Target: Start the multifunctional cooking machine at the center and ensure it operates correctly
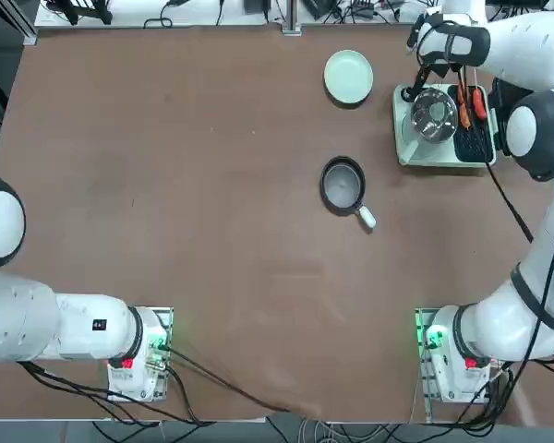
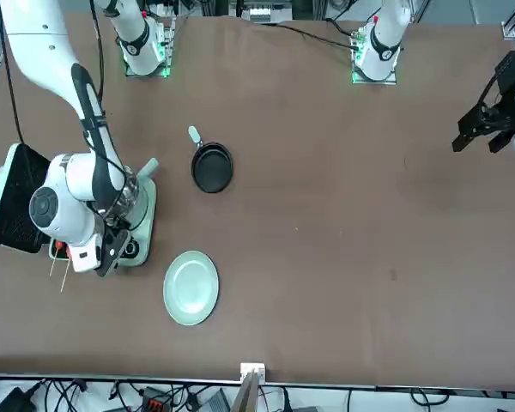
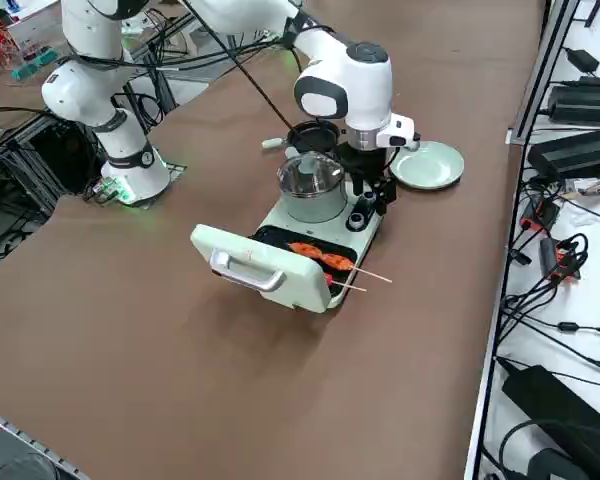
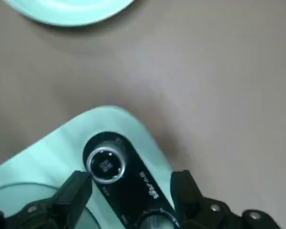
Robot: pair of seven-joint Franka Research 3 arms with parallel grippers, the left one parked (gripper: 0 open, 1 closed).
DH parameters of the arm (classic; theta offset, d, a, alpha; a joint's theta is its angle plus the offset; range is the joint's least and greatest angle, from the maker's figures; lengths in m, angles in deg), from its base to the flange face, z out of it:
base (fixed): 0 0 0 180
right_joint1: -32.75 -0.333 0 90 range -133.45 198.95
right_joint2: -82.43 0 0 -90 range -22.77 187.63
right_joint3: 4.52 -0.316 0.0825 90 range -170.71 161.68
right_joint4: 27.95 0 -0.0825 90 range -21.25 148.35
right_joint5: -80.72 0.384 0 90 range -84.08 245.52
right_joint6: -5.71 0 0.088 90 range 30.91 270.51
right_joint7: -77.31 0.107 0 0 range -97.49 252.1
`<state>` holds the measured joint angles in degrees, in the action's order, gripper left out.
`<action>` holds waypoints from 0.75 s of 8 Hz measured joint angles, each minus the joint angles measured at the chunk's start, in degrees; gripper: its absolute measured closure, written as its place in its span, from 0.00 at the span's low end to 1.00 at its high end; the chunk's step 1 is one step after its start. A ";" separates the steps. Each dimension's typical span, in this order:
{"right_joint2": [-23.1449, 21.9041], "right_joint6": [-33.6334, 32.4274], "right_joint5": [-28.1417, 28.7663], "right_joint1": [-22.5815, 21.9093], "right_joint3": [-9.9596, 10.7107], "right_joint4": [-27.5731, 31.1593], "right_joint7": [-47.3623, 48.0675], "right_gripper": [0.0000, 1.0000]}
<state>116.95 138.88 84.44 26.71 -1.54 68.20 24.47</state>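
Pale green and rectangular, the multifunctional cooking machine (image 1: 409, 153) sits toward the far right of the brown surface (image 1: 212, 231), and I have my right hand (image 4: 132, 191) just above its control end. From the wrist I see the two fingers (image 4: 76, 191) spread apart with nothing between their tips, near the black panel (image 4: 133, 183) and its silver-rimmed dial (image 4: 106, 163). A steel pot (image 3: 313, 190) with a glass lid (image 3: 311, 173) stands on the machine beside the grill plate (image 3: 330, 243), where orange skewered pieces (image 3: 337, 262) lie, and the hinged lid (image 2: 21, 202) is swung open. Left of the machine I have a round pale green plate (image 1: 348, 77) and, nearer me, a small black frying pan (image 1: 343, 185) with a white handle.
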 joint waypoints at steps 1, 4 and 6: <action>0.00 -0.05 -0.11 0.00 0.04 -1.05 2.16 0.00; -0.14 -3.38 -0.11 0.02 0.10 -5.10 6.42 0.00; -1.83 -11.84 -0.20 0.05 0.17 -9.74 18.04 0.00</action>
<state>115.11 127.05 84.24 26.76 -1.37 58.46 42.51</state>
